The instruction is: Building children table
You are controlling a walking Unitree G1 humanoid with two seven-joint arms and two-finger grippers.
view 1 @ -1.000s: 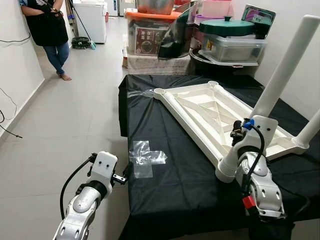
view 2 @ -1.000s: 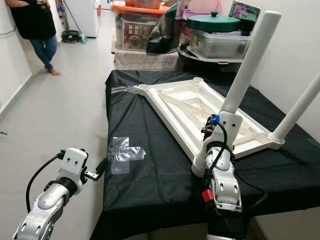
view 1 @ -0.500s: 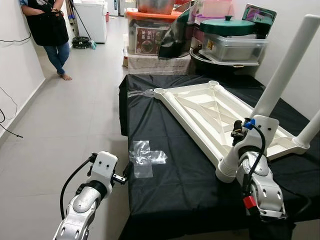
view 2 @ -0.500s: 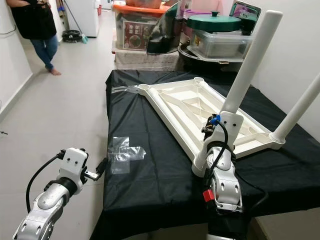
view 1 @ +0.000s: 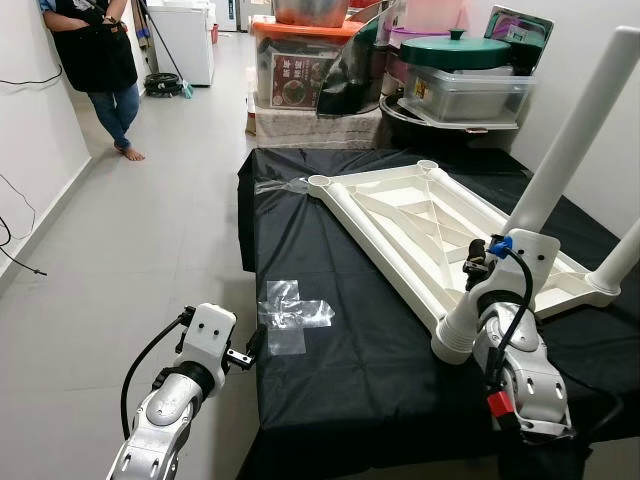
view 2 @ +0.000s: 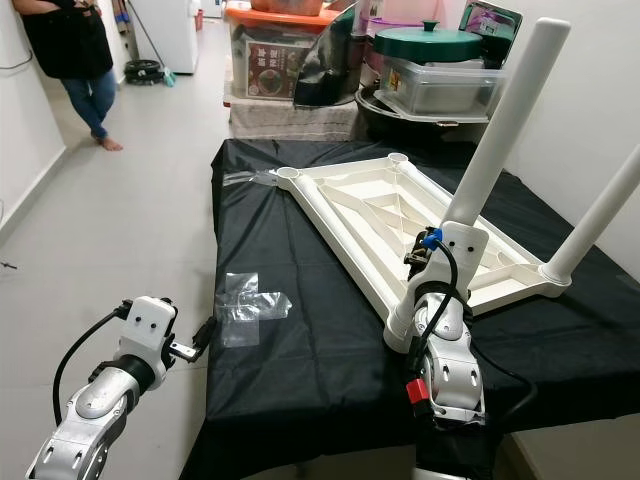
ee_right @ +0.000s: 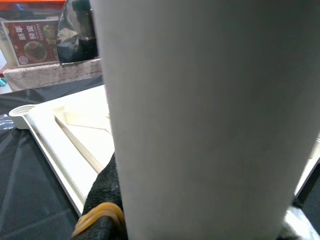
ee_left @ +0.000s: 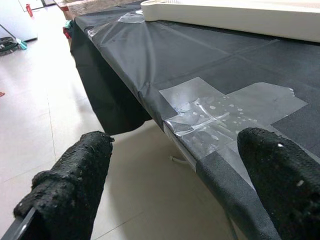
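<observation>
A white children's table [view 1: 400, 215] lies upside down on a bench draped in black cloth [view 1: 340, 370]. My right gripper [view 1: 487, 283] is shut on the white leg [view 1: 560, 150] that stands tilted in the table's near corner socket. In the right wrist view this leg [ee_right: 210, 115] is close up, with a black finger [ee_right: 102, 200] pressed against it. A second leg [view 1: 620, 255] stands in the right corner. The two far sockets [view 1: 320, 183] are bare. My left gripper [ee_left: 170, 190] is open, low beside the bench's near left edge, facing a patch of clear tape [view 1: 290, 315].
A person [view 1: 95, 60] stands at the far left by the wall. Stacked storage boxes [view 1: 300, 70] and a green-lidded container [view 1: 460, 55] crowd the far end of the bench. A white appliance [view 1: 185, 40] stands at the back. Open tiled floor [view 1: 130, 250] lies to the left.
</observation>
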